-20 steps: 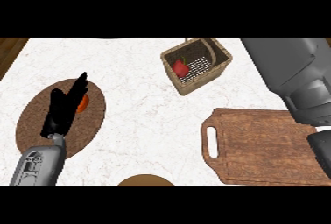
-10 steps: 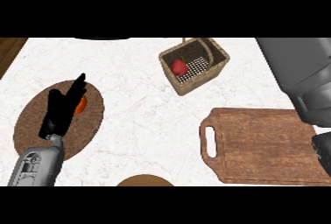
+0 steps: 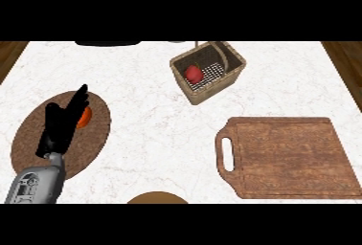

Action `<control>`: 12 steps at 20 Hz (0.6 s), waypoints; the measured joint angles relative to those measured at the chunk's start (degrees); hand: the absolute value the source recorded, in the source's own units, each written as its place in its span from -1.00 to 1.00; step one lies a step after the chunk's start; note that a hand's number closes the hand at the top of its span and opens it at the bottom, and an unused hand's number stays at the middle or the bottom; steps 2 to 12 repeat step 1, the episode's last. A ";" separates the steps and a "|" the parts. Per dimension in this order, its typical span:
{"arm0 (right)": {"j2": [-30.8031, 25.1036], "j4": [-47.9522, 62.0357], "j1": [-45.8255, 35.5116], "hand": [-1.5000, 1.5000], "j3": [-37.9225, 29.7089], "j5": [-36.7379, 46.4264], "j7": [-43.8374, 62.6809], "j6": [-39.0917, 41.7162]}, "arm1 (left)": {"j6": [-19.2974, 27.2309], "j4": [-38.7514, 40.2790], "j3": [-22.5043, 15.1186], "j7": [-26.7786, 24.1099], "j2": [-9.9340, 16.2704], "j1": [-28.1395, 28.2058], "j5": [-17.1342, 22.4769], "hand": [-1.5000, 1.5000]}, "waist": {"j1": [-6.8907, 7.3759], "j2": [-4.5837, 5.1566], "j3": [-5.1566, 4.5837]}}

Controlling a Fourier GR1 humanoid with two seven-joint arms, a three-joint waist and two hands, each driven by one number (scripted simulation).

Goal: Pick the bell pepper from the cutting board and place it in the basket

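The red bell pepper lies inside the woven basket at the back of the counter, right of centre. The wooden cutting board with a handle slot sits bare at the front right. My left hand rests open, fingers straight and pointing away, over the brown oval mat at the left. It partly hides a small orange item on that mat. My right hand shows nowhere in the head view.
A brown round object peeks in at the front edge, centre. A dark item lies at the back edge. Wooden floor shows past the counter's left and right edges.
My right arm, which filled the right side over the cutting board, has drawn back out of the picture. The left hand stays where it was. The pepper remains in the basket.
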 measured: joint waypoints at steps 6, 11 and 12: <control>-1.44 -0.92 1.34 -1.00 -0.57 -0.71 -0.28 1.45 | 0.19 -0.10 -0.13 0.12 -0.18 0.20 -0.17 0.00 | -0.12 -0.02 0.01; -1.44 -0.92 1.34 -1.00 -0.57 -0.71 -0.28 1.45 | 0.19 -0.10 -0.13 0.12 -0.18 0.20 -0.17 0.00 | -0.12 -0.02 0.01; -1.44 -0.92 1.34 -1.00 -0.57 -0.71 -0.28 1.45 | 0.19 -0.10 -0.13 0.12 -0.18 0.20 -0.17 0.00 | -0.12 -0.02 0.01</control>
